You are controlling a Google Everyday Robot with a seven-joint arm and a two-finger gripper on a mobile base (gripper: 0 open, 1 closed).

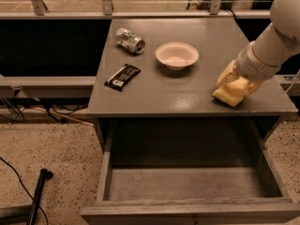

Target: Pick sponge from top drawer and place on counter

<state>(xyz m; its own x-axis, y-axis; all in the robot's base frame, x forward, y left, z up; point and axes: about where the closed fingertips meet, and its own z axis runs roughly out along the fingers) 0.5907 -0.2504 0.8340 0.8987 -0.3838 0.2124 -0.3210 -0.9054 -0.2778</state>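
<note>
The sponge [230, 96] is seen out of the drawer [187, 184] and lying on the table [187, 95], near the front right corner, at about 4 o'clock from the table's middle and close to the front edge. The claw [233, 78] is found right on top of it, reaching in from 2 o'clock on the single arm. The sponge is touched by the claw and shows just at 6 o'clock from it. Whether the claw is clamped on the sponge or slack cannot be told, since the two pale yellow shapes merge. The sponge's long axis is judged to run roughly from 8 to 2 o'clock, though its far part is covered.

The drawer is pulled out below the table front, and nothing is seen in it. A white bowl [176, 55] is set at 10 o'clock from the sponge, well apart. The placing is judged all but done. The coming move is thought to call for a clean lift away toward 2 o'clock, with the sponge not dragged over the near edge.
</note>
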